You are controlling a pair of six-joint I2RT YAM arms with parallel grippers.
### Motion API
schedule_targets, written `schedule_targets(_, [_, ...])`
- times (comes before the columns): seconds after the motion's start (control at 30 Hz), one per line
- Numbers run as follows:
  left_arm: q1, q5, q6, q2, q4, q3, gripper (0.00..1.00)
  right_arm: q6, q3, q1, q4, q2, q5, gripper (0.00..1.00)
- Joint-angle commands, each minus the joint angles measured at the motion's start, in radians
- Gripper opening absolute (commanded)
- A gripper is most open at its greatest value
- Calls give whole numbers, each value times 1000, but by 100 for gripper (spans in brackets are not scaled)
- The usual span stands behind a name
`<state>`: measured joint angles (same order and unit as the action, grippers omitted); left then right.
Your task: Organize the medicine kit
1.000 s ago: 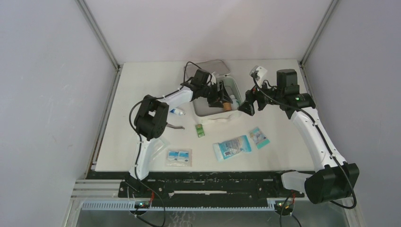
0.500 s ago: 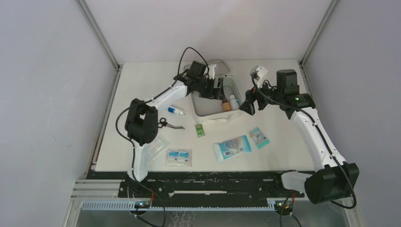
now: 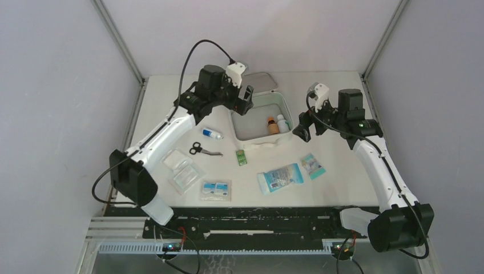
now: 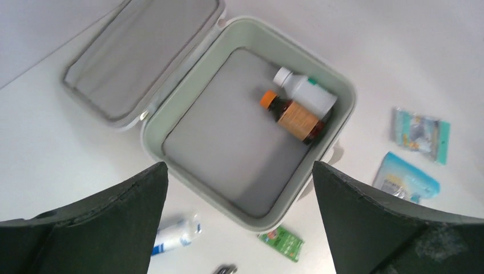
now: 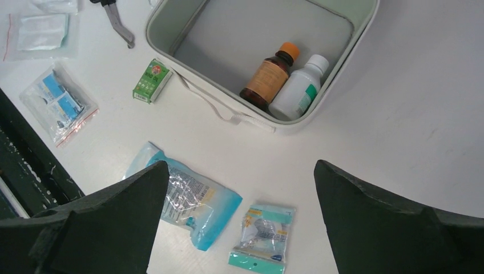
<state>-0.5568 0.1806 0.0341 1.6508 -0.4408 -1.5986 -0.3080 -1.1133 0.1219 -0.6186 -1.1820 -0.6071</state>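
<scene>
The white square medicine kit lies open, grey-lined lid hinged back flat.

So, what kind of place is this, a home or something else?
Most likely a robotics lab cell, not a home: plain grey panels in a metal frame enclose a white table, with a left arm and a right arm bolted at its near edge.

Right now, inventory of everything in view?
medicine kit: 1, white, centre, open
brown bottle: 1, brown, inside kit
white bottle: 1, white, beside it
green box: 1, green, before kit
scissors: 1, black-handled, kit's left
tube: 1, white-blue, by scissors
clear packets: 2, clear, near left
sachet bag: 1, blue-white, beside them
blue pouch: 1, blue, near centre
teal packet: 1, teal, beside pouch
left gripper: black, open, over kit
right gripper: black, open, kit's right
</scene>
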Motion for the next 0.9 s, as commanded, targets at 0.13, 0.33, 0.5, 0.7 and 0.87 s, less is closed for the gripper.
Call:
schedule_targets(0.13, [9,-66,187,-255,62,241,100,15,27,-7,99,70,-37,100])
schedule_targets(0.33, [12,5,269,-379,0,398,100,9,51,-9,122,84,-62,100])
schedule_targets(0.5, [14,51,395,-417,-93,516,100,24,55,-10,134,67,-74,99])
schedule_targets(0.7, [39,6,476,-422,-80,622,100,64,67,13,165,45,-87,96])
schedule_targets(0.87, [66,-30,552,-392,-64,661,99,27,67,62,145,33,-78,96])
